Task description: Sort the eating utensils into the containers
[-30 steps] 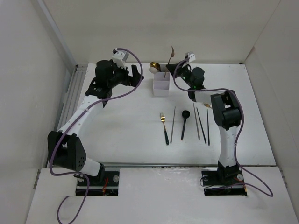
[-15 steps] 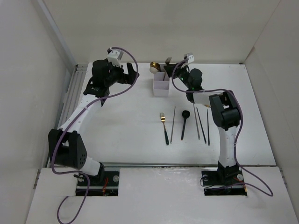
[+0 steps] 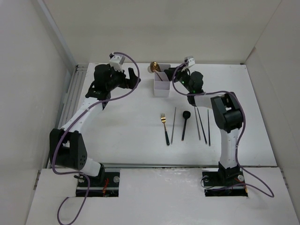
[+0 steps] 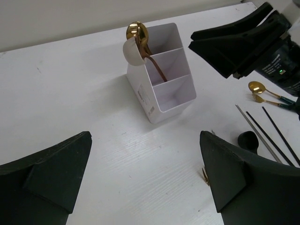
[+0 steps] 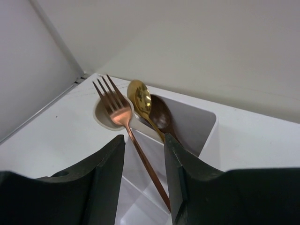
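The white organiser point(image 3: 161, 86) stands at the back middle of the table. A gold spoon point(image 5: 139, 98), a brown spoon point(image 5: 160, 115) and a pale spoon point(image 4: 130, 51) stand in its far compartment. The copper fork point(image 5: 117, 110) leans in the organiser, its handle running down into a nearer compartment between my right gripper's point(image 5: 144, 140) jaws, which stand apart around it. My right gripper point(image 3: 180, 75) is just right of the organiser. My left gripper point(image 3: 131, 77) is open and empty to its left, also shown in the left wrist view point(image 4: 145, 173).
On the table in front lie a gold black-handled fork point(image 3: 164, 126), a grey stick point(image 3: 173, 124), a black spoon point(image 3: 185, 115) and thin chopsticks point(image 3: 202, 123). A small gold spoon and a small gold fork lie by the right arm. White walls enclose the table.
My right gripper partly opened and let go of the copper fork at the organiser, and the fork now stands in it. My left gripper shifted slightly.
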Robot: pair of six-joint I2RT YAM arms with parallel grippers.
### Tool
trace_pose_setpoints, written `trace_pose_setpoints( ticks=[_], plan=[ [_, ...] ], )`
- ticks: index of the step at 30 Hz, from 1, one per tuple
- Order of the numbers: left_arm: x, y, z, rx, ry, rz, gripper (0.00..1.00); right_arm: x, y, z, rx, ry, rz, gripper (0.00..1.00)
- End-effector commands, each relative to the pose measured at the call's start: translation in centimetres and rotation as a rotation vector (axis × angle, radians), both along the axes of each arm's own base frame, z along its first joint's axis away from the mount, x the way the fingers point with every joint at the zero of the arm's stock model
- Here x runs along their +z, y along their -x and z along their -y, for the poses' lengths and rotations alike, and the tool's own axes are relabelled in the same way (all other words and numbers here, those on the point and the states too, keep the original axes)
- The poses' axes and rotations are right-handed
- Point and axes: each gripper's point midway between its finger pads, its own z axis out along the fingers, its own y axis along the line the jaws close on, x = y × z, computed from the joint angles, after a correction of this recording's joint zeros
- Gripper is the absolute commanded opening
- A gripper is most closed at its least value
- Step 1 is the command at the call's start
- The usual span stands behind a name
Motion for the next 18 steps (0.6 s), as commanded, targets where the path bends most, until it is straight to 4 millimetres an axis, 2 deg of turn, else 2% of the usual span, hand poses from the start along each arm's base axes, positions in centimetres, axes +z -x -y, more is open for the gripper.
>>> trace_pose_setpoints(
  ticks=[1, 3, 4, 6, 7, 8, 9, 11, 12, 13, 14, 15, 16, 17, 18],
  plan=[
    [3.5, 0.8, 0.2, -0.020, 0.046, 0.099, 1.00, 6.4, 1.5, 0.0, 0.018, -0.038, 0.144, 0.45],
    [3.5, 1.1, 0.3, -0.029, 0.048, 0.099, 1.00, 7.1, 2.2, -0.6, 0.038, -0.042, 0.162, 0.45],
    [3.5, 1.1, 0.3, -0.029, 0.048, 0.099, 1.00, 8.4, 2.7, -0.5, 0.038, -0.051, 0.190, 0.45],
    [3.6, 1.3, 0.2, -0.029, 0.050, 0.108, 1.00, 9.4, 3.5, -0.6, 0.061, -0.050, 0.207, 0.46],
    [4.0, 1.4, 0.2, -0.029, 0.052, 0.116, 1.00, 10.9, 4.2, -0.6, 0.076, -0.052, 0.228, 0.48],
    [3.6, 1.5, 0.2, -0.029, 0.050, 0.108, 1.00, 10.4, 4.4, -0.8, 0.093, -0.021, 0.196, 0.49],
    [3.6, 1.5, 0.2, -0.029, 0.050, 0.108, 1.00, 10.9, 4.9, -1.4, 0.134, 0.011, 0.187, 0.51],
    [4.0, 1.6, -0.4, -0.006, 0.032, 0.132, 1.00, 10.9, 5.0, -1.1, 0.133, 0.122, 0.122, 0.54],
    [3.0, 1.3, -1.1, 0.032, -0.002, 0.122, 1.00, 6.6, 5.0, -0.5, 0.091, 0.212, -0.098, 0.54],
    [2.4, 1.3, -1.6, 0.056, -0.022, 0.122, 1.00, 7.3, 5.5, -0.2, 0.060, 0.259, -0.134, 0.54],
    [1.6, 1.4, -1.7, 0.071, -0.049, 0.111, 1.00, 5.7, 5.9, 0.7, 0.015, 0.326, -0.197, 0.54],
    [1.0, 1.5, -2.4, 0.102, -0.078, 0.098, 1.00, 3.2, 7.3, 1.9, -0.022, 0.385, -0.324, 0.54],
    [0.7, 1.1, -3.3, 0.156, -0.126, 0.104, 1.00, 1.1, 8.1, 3.7, -0.117, 0.435, -0.394, 0.54],
    [-0.5, 1.3, -3.5, 0.170, -0.156, 0.083, 1.00, 0.3, 9.2, 4.3, -0.142, 0.465, -0.431, 0.53],
    [-1.7, 1.5, -4.1, 0.189, -0.188, 0.055, 1.00, 0.9, 10.5, 5.0, -0.180, 0.461, -0.455, 0.53]
  ],
)
